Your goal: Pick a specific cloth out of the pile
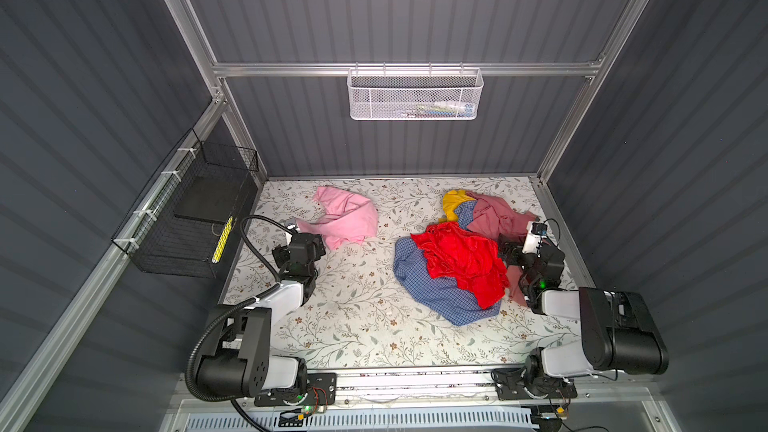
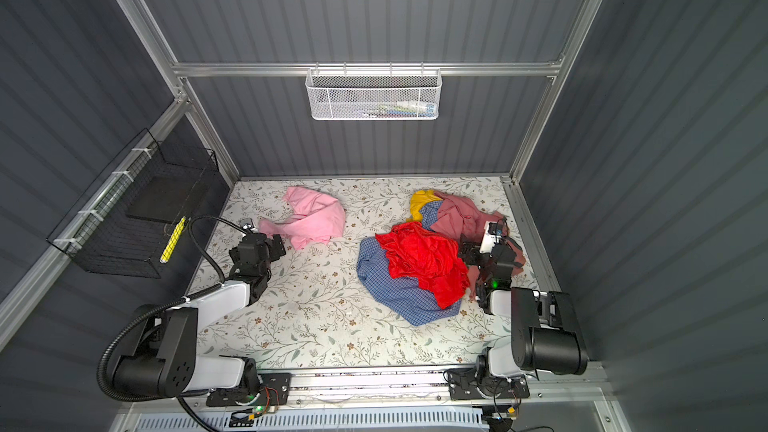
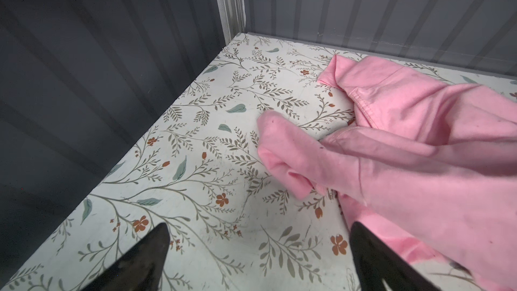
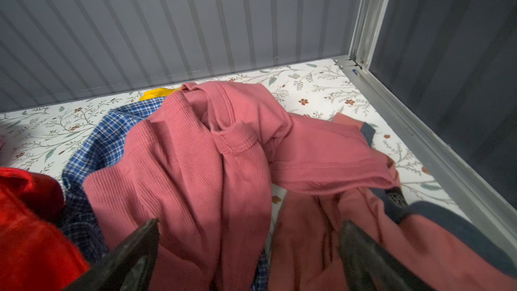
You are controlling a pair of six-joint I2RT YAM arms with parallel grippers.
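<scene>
The cloth (image 1: 347,218) (image 2: 318,218), light pink and crumpled, lies by itself on the back left of the floral table, well apart from the pile (image 1: 457,261) (image 2: 419,261). The pile is a heap of bright red, blue checked, dusty rose-brown and mustard pieces at the right. My left gripper (image 1: 301,238) (image 3: 258,226) is open just off the cloth's near left tail (image 3: 405,149), with only bare table between its fingers. My right gripper (image 1: 509,249) (image 4: 249,222) stands open over the pile's rose-brown garment (image 4: 195,163), gripping nothing.
A white mesh basket (image 1: 415,97) hangs on the back wall. A black wire basket (image 1: 187,218) holding a yellow item hangs on the left wall. Grey ribbed walls close in the floral table (image 1: 353,317) on three sides, and the metal frame rail (image 4: 436,146) runs close to the right gripper.
</scene>
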